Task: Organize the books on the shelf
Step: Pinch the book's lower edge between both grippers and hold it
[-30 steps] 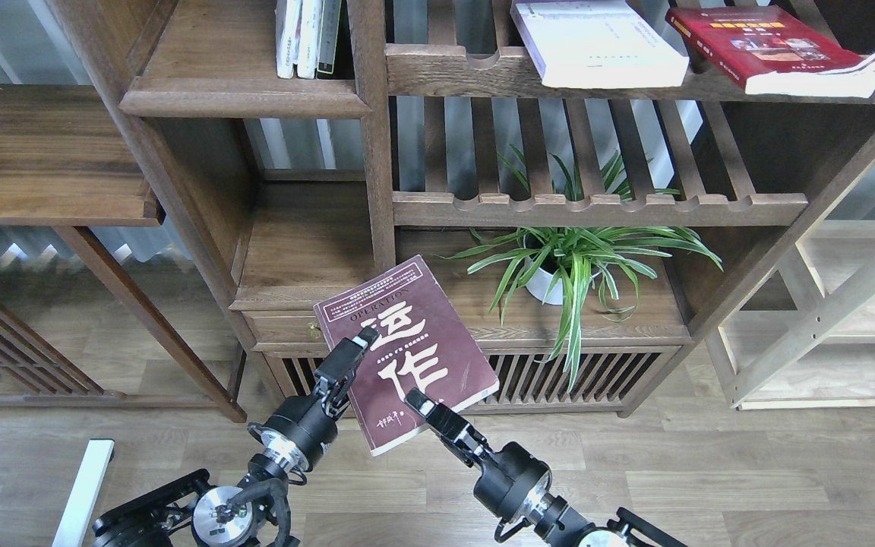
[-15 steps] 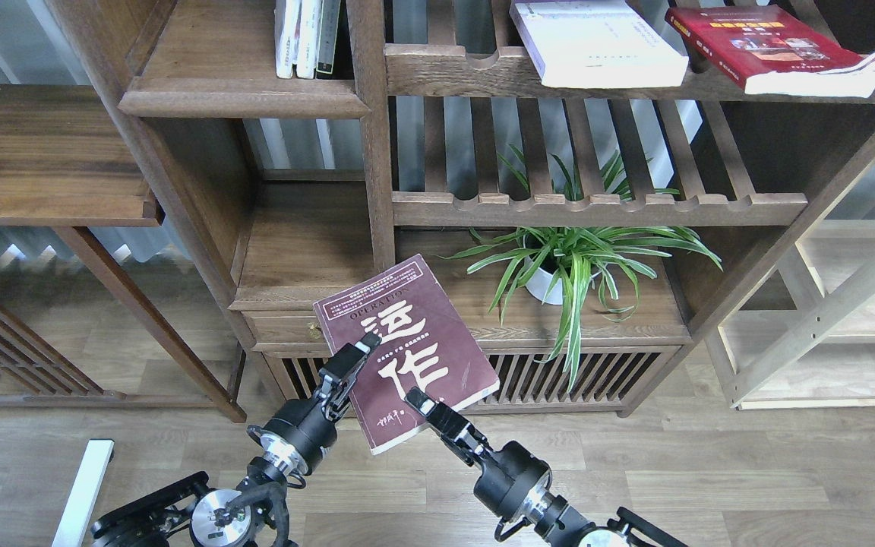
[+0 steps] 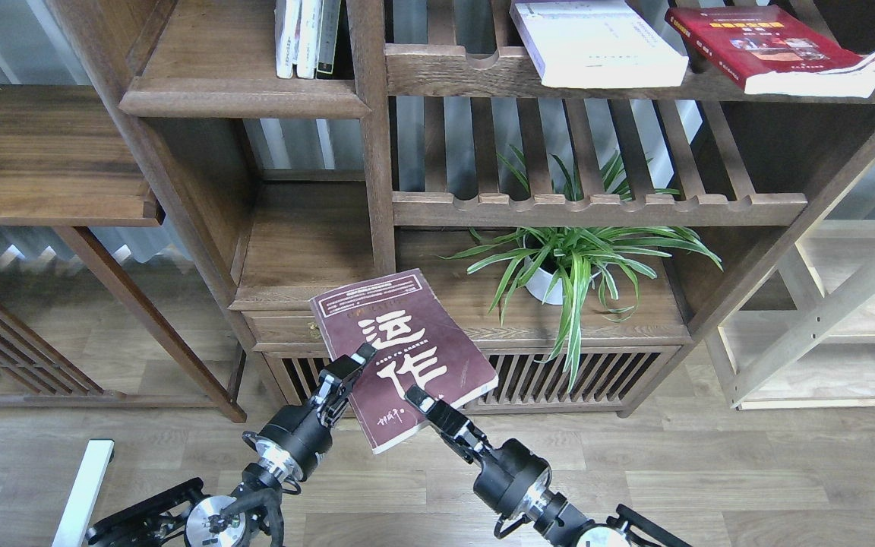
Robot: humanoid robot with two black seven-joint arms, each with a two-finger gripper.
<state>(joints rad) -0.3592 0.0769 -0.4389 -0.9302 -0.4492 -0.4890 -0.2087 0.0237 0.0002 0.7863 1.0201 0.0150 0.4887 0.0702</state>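
Note:
The maroon-brown book [image 3: 407,334] with big white Chinese characters is held tilted in the air in front of the drawer board. My left gripper [image 3: 348,371] is shut on its left edge. My right gripper [image 3: 421,398] is shut on its lower edge. The thick white-lavender book [image 3: 597,42] and the red book [image 3: 772,45] lie flat on the top slatted rack at the upper right. The shelf [image 3: 244,95], a solid walnut board with a rounded front edge, is at the upper left, well above the grippers.
Slim white-spined and black-spined books [image 3: 307,38] stand at the shelf's right end against the post [image 3: 373,137]. A potted spider plant [image 3: 570,262] stands on the drawer board [image 3: 498,323], right of the held book. A lower slatted rack [image 3: 597,207] crosses above it.
The held book has tipped flatter and its top edge has come down a little. My left gripper has dropped slightly along the book's left edge. The right gripper has barely moved.

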